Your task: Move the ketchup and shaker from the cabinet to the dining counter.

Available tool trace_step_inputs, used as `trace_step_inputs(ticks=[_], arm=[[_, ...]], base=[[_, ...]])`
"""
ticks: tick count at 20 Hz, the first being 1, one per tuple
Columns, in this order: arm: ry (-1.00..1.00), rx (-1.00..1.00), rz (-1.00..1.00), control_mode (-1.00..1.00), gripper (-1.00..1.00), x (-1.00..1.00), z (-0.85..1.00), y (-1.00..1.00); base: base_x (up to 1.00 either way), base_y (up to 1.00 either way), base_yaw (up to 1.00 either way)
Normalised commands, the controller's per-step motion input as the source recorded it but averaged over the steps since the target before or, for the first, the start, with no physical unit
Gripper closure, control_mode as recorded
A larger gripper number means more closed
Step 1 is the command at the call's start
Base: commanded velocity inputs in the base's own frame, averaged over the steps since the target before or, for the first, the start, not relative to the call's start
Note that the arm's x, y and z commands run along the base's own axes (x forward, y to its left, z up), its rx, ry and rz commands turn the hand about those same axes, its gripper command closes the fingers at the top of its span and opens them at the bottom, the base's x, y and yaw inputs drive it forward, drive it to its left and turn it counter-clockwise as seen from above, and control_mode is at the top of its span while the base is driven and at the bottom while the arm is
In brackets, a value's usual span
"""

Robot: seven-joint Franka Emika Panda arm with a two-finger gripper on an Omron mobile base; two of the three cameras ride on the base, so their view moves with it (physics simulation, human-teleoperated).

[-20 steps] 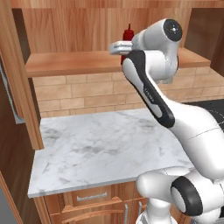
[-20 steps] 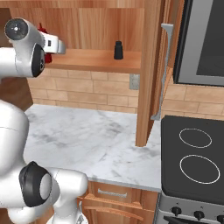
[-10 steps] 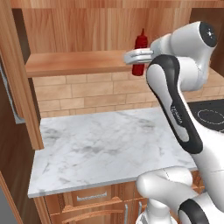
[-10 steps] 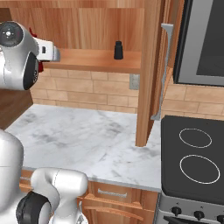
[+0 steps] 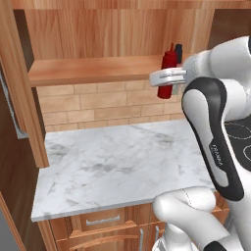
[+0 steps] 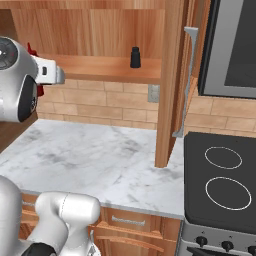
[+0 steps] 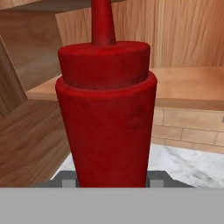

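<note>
the hand held the ketchup upright, long axis vertical, clamped around the middle of its body, just off the cabinet shelf edge above the desk. the shaker stood on the shelf, well apart.

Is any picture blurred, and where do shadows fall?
Left base view: sharp, with the cabinet side wall in shade. Right base view: sharp, flat light, no glare on the stove. Hand view: the ketchup looms close and coarse-textured.
</note>
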Motion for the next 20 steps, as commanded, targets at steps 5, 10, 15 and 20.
trace_step_inputs(ticks=[5,10,15,20], arm=[[0.07,0.00,0.00,-1.00,1.00,-0.36,-0.11,-0.02],[0.03,0.00,0.00,-1.00,1.00,-0.24,-0.13,-0.01],[0.02,0.00,0.00,-1.00,1.00,-0.02,-0.02,0.00],[0.00,0.00,0.00,-1.00,1.00,0.00,0.00,0.00]], base=[[0.00,0.00,0.00],[0.00,0.00,0.00],[0.00,0.00,0.00],[0.00,0.00,0.00]])
